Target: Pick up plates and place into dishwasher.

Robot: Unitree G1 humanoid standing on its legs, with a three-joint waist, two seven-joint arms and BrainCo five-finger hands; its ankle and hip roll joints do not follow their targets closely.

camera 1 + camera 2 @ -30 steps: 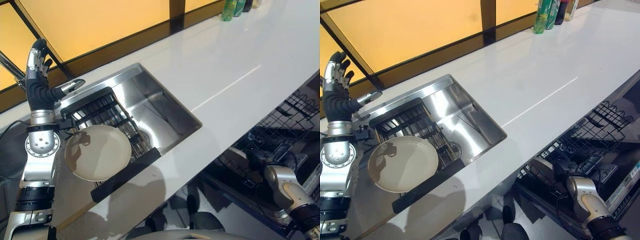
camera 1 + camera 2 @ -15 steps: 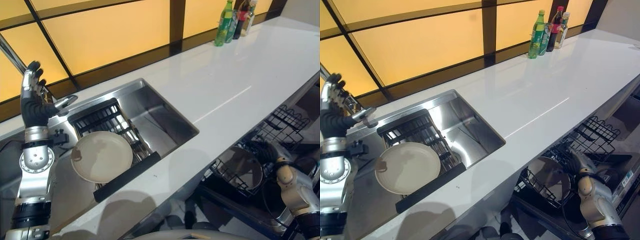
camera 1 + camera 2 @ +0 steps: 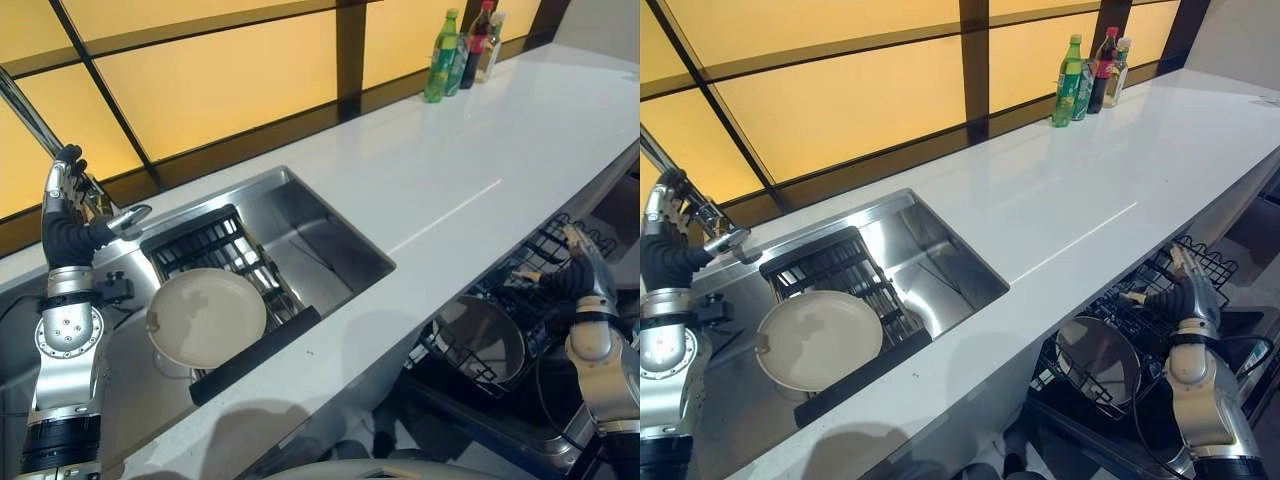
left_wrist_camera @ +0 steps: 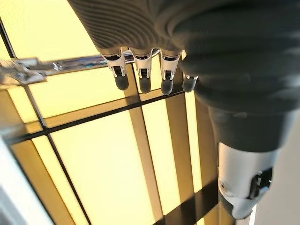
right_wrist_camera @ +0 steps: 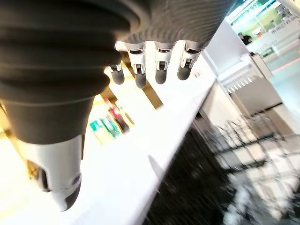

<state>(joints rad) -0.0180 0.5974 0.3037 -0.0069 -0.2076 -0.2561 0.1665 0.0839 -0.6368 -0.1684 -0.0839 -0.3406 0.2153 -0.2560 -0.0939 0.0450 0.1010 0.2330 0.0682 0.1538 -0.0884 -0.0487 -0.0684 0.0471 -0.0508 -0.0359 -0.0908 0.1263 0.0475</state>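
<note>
White countertop (image 3: pixel 1090 190) with steel sink (image 3: pixel 902 262) beneath amber windows (image 3: pixel 840 95).

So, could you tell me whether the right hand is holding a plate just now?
No, the right hand is open and empty above the dishwasher rack, where a plate already stands.

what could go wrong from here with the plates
1. The round cream plate lies tilted on the black slatted sink rack, part of it past the rack's edge. A clumsy grasp might slide it into the steel sink.
2. The left hand is raised beside the chrome tap; lowering it could clip the tap.
3. The round plate in the black wire dishwasher rack leans on the wires; the right hand, open just above the rack, may knock it.
</note>
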